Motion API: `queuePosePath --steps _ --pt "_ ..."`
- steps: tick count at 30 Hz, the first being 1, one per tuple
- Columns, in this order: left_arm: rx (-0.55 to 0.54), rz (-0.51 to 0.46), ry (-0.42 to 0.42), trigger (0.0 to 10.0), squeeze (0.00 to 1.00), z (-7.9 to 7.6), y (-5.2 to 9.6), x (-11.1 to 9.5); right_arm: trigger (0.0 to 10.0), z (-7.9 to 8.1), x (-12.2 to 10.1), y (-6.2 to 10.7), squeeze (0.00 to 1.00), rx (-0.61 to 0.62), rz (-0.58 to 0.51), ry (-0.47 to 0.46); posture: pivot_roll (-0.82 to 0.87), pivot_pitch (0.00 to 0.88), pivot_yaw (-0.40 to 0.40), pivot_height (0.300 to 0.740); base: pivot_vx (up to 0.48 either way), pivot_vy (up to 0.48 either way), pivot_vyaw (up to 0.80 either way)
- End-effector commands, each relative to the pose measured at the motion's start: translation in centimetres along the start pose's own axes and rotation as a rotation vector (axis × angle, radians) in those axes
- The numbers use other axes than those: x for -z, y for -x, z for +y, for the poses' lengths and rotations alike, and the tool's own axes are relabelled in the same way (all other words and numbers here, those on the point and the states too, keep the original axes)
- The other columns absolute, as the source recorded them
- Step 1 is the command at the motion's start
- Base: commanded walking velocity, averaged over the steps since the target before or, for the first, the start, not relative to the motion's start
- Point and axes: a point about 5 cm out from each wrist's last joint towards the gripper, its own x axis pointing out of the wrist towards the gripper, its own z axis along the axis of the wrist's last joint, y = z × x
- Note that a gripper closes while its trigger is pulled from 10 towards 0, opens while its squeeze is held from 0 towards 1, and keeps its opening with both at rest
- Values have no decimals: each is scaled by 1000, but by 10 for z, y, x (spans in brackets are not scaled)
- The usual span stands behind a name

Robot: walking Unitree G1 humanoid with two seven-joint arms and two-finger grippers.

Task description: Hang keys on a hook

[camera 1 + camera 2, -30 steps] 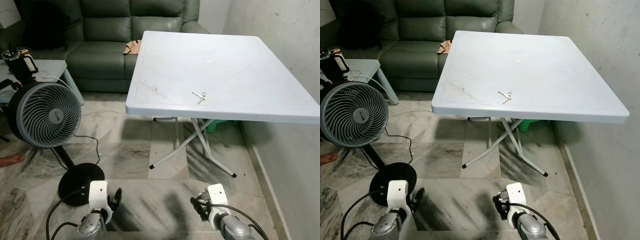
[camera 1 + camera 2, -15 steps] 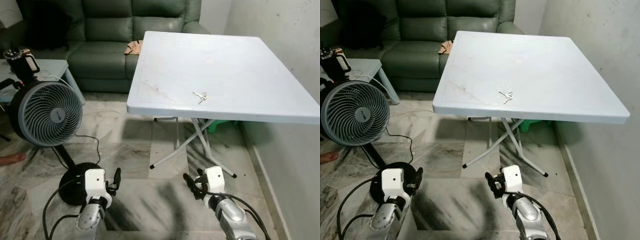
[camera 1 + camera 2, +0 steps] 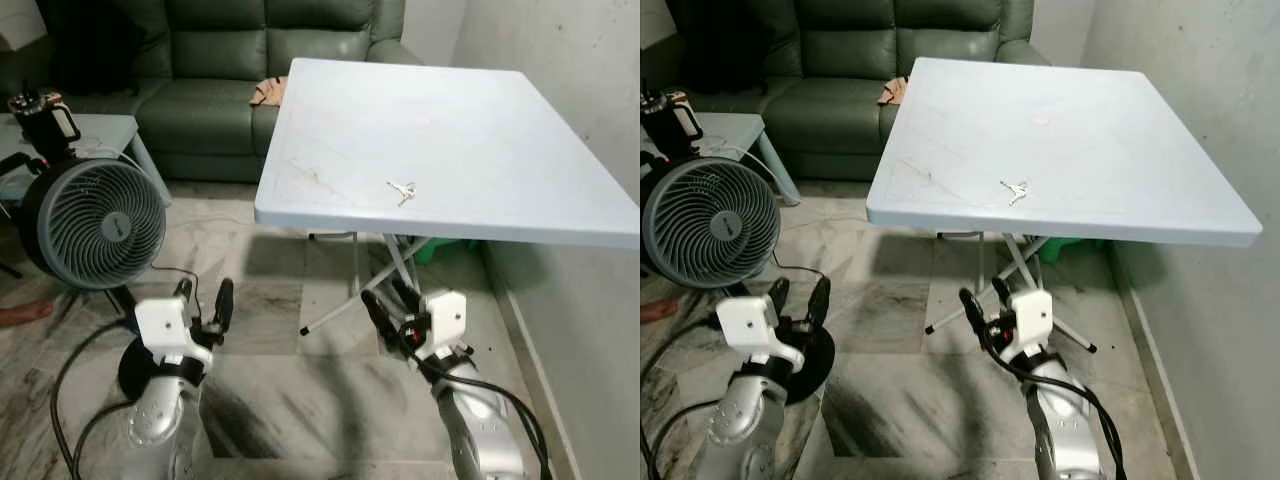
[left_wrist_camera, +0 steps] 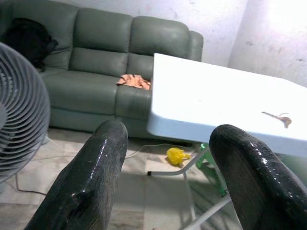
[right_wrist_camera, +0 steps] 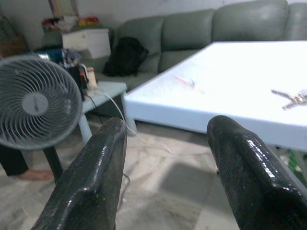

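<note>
The keys lie flat on the pale blue folding table, near its front edge and a little left of the middle, touched by neither gripper. The right gripper is raised in front of the robot, below the table's front edge and well apart from the keys, its two black fingers spread wide with nothing between them; its wrist view looks across the tabletop, where the keys show as a small silver bunch. The left gripper is held up at about the same height on the robot's left, beside the standing fan, its fingers likewise parted and empty. A green sofa stands behind the table with an orange cloth on its seat, and a bare foot rests on the marble floor at the far left
</note>
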Motion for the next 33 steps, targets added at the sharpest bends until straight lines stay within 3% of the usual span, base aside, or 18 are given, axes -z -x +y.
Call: queuePosePath --steps 1,5,13,14,16,33 --pt "-11 23 1 10000 0 1 2 0 10000 2 -5 -2 0 0 -9 -13 -118 39 11 740 0 0 0" --pt "1 11 -24 10000 0 0 1 -14 10000 5 -16 -3 0 -6 -11 -19 -113 45 9 740 0 0 0" --pt "-9 62 -42 10000 0 5 3 -16 10000 1 -18 0 0 3 26 -32 -114 46 9 740 0 0 0" --pt "-10 68 -47 10000 0 5 3 -16 10000 0 -18 1 949 6 31 -33 -113 45 8 740 0 0 0" --pt "-11 70 -51 10000 0 5 3 -16 10000 -1 -18 1 1000 8 33 -32 -112 45 8 740 0 0 0" --pt "10 84 -104 10000 0 1 -1 -18 10000 -2 -21 -1 1000 21 39 -19 -109 39 9 740 0 0 0"
